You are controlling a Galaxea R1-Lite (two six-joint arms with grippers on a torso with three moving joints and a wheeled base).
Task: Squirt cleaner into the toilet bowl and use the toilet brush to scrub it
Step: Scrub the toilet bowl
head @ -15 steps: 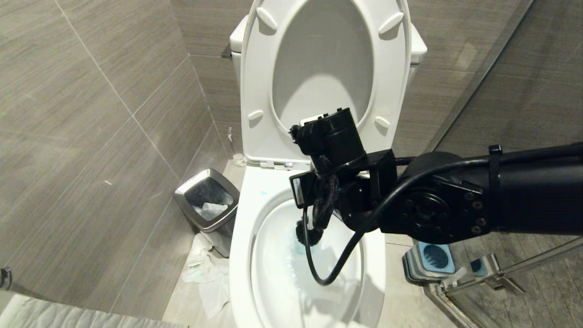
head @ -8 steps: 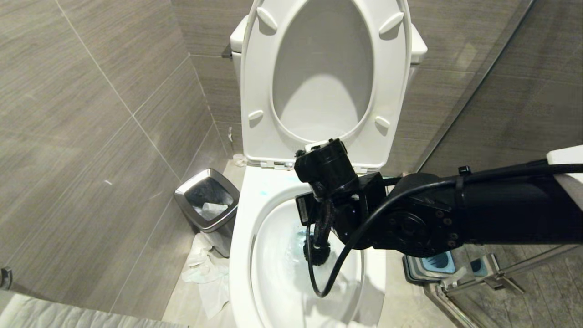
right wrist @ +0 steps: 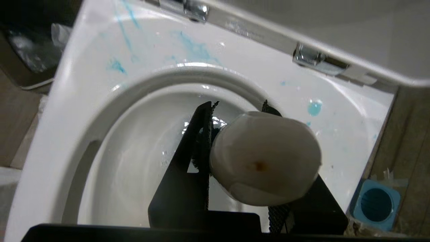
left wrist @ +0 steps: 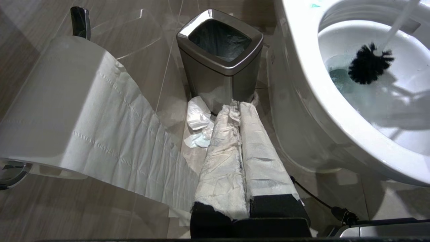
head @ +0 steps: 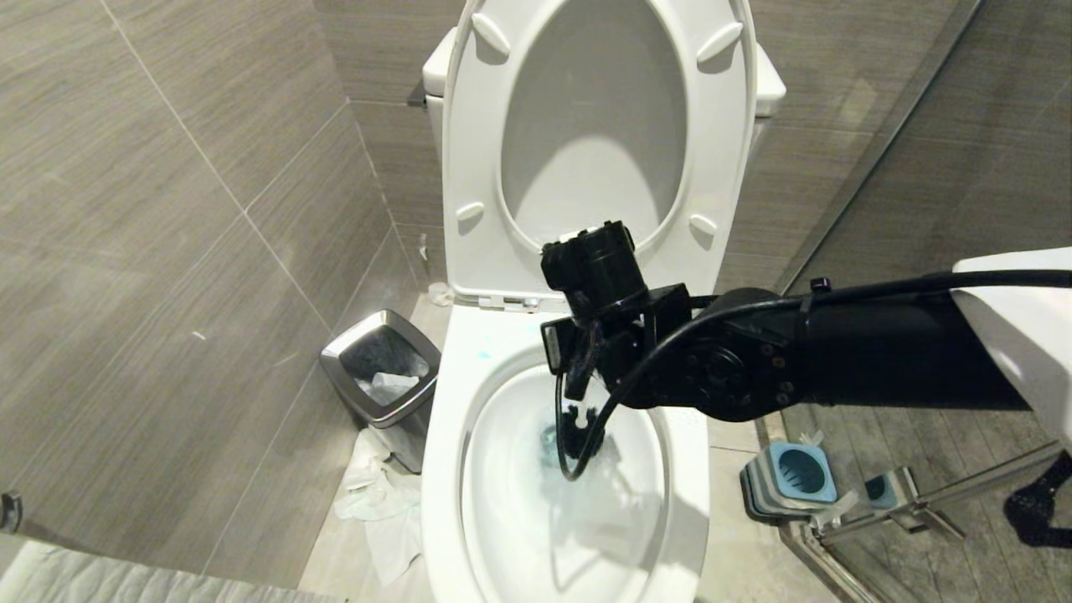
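The toilet brush (left wrist: 369, 64) stands in the toilet bowl (head: 444, 435), its black bristle head at the blue-tinted water, right of centre in the head view; its rounded white handle end fills the middle of the right wrist view. The right gripper (right wrist: 235, 158) reaches in from the right edge of the head view, fingers (right wrist: 195, 148) partly closed around that handle. Cleaner (right wrist: 196, 50) smears the rim pale blue. The left gripper (left wrist: 240, 141), fingers pressed together and wrapped in white tissue, hangs low beside the bowl. A chrome-rimmed bin (head: 381, 377) stands at centre left, and a blue-and-grey brush holder (head: 791, 477) at lower right.
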